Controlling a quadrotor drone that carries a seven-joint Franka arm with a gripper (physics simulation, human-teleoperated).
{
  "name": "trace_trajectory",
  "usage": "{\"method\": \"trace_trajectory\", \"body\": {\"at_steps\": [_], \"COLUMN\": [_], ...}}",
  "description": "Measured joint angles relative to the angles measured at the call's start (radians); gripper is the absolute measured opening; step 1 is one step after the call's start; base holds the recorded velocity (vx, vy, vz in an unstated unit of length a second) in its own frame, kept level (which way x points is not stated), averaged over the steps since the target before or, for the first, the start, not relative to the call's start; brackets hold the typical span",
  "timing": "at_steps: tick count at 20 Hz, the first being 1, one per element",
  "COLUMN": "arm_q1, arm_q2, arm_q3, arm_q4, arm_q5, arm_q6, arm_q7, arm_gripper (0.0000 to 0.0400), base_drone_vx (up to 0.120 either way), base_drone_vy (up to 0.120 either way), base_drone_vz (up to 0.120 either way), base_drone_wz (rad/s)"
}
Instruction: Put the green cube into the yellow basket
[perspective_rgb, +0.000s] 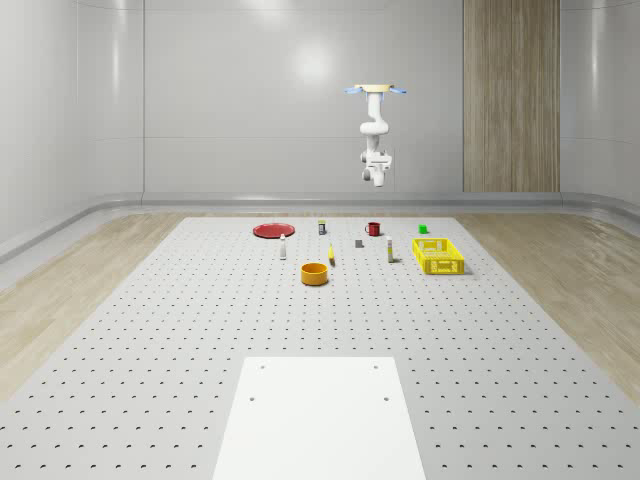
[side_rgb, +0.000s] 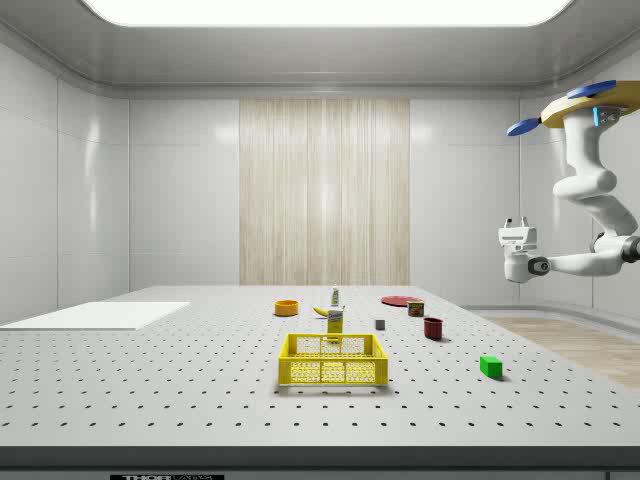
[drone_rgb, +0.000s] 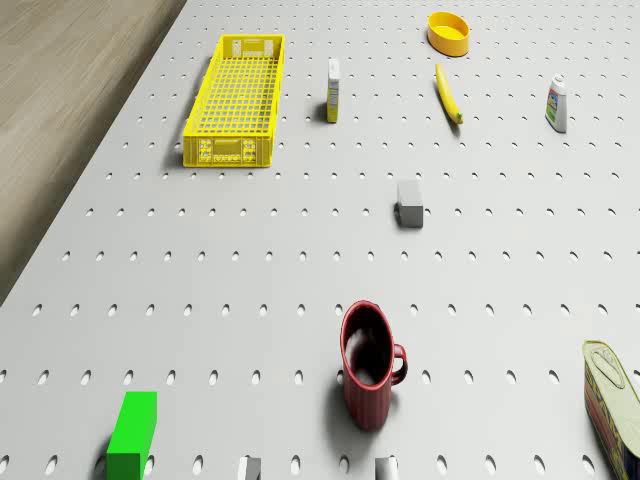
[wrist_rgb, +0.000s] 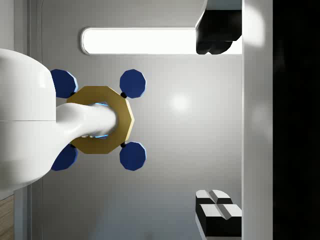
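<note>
The green cube (perspective_rgb: 423, 229) (side_rgb: 490, 366) (drone_rgb: 132, 433) lies on the perforated table near its far edge. The yellow basket (perspective_rgb: 440, 267) (side_rgb: 330, 372) (drone_rgb: 200, 112) stands a short way nearer the whole-scene camera, and nothing is inside it. The drone (perspective_rgb: 377, 90) (side_rgb: 590, 105) hovers high above the table's far edge, beyond the red mug. Its arm is folded below it. My gripper (side_rgb: 515, 222) (wrist_rgb: 216, 125) points up at the ceiling and the drone's body (wrist_rgb: 102, 120), far above the cube. The fingers (wrist_rgb: 217, 217) stand wide apart with nothing between them.
A red mug (drone_rgb: 368, 375), a grey block (drone_rgb: 409, 203), a tin can (drone_rgb: 612, 395), a banana (drone_rgb: 448, 93), an orange bowl (perspective_rgb: 315, 273), a small bottle, a small upright box and a red plate (perspective_rgb: 272, 230) are spread over the table. A white panel (perspective_rgb: 320, 420) lies at the near end.
</note>
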Motion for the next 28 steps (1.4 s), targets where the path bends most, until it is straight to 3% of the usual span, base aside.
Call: {"method": "trace_trajectory", "body": {"at_steps": [4, 12, 18, 28], "arm_q1": [-0.002, -0.004, -0.006, -0.007], "arm_q2": [0.013, 0.065, 0.082, 0.085], "arm_q3": [0.001, 0.003, 0.003, 0.004], "arm_q4": [0.085, 0.236, 0.283, 0.296], "arm_q5": [0.001, 0.002, 0.002, 0.002], "arm_q6": [-0.069, -0.162, -0.187, -0.189], "arm_q7": [-0.001, -0.002, -0.003, -0.003], "arm_gripper": [0.04, 0.04, 0.04, 0.04], "base_drone_vx": [0.0, 0.0, 0.0, 0.024], "base_drone_vy": [0.0, 0.115, 0.12, 0.12], "base_drone_vz": [0.0, 0.0, 0.0, 0.0], "base_drone_wz": [0.0, 0.0, 0.0, 0.0]}}
